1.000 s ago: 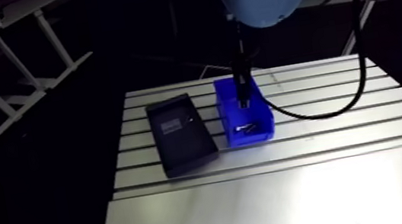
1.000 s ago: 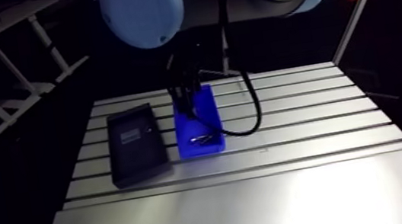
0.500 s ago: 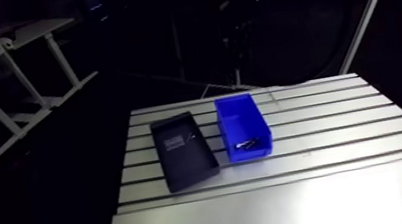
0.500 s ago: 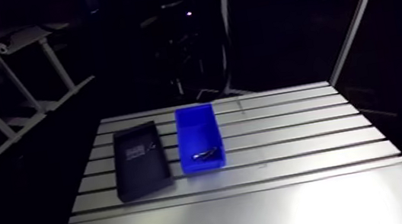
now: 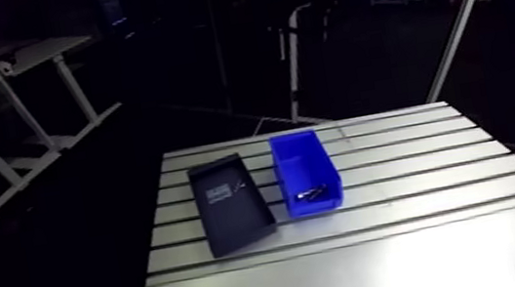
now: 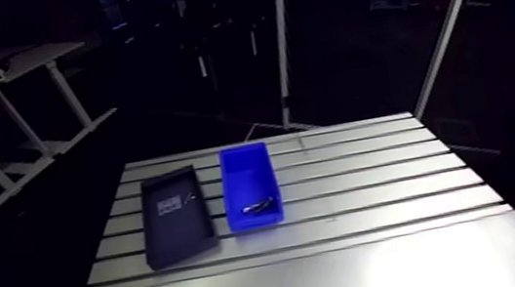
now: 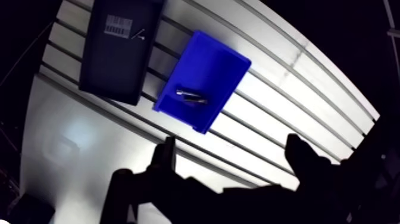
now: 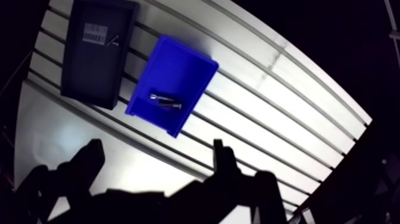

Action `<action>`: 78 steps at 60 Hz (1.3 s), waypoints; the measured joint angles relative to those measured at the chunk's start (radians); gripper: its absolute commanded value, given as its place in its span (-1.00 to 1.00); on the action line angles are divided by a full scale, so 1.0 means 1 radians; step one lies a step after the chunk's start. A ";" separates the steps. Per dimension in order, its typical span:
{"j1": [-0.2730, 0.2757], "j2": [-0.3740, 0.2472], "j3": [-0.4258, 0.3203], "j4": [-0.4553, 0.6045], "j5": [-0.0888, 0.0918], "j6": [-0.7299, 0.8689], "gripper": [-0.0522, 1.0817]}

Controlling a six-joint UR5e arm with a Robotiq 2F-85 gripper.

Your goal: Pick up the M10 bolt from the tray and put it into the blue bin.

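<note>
The M10 bolt (image 7: 191, 96) lies on its side inside the blue bin (image 7: 218, 64), toward the end nearest the table's front; the arm view shows the bolt (image 5: 310, 190) in the bin (image 5: 295, 154) too. Beside the bin sits the black tray (image 7: 112, 71), with a white label and a thin small item next to it. My gripper (image 7: 232, 146) shows only in the wrist view, high above the table and short of the bin, open, its dark fingers (image 7: 168, 150) wide apart with nothing between them.
The bin and tray sit side by side on the slotted aluminium table (image 5: 423, 168). A smooth bright plate (image 5: 362, 277) covers the table's front part. The tray (image 5: 232, 209) lies left of the bin in the arm view.
Earlier the wrist and gripper hung just over the blue bin; they have since risen out of the arm view. The camera shifted with the arm. The bolt stays in the bin.
</note>
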State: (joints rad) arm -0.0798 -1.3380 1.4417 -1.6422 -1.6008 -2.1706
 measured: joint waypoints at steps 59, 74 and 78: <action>-0.063 -0.103 -0.125 0.273 0.027 0.485 -0.89; -0.063 -0.113 -0.110 0.271 0.029 0.485 -0.89; -0.063 -0.114 -0.107 0.270 0.030 0.485 -0.89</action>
State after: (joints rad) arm -0.1428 -1.4522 1.3350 -1.3725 -1.5713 -1.6851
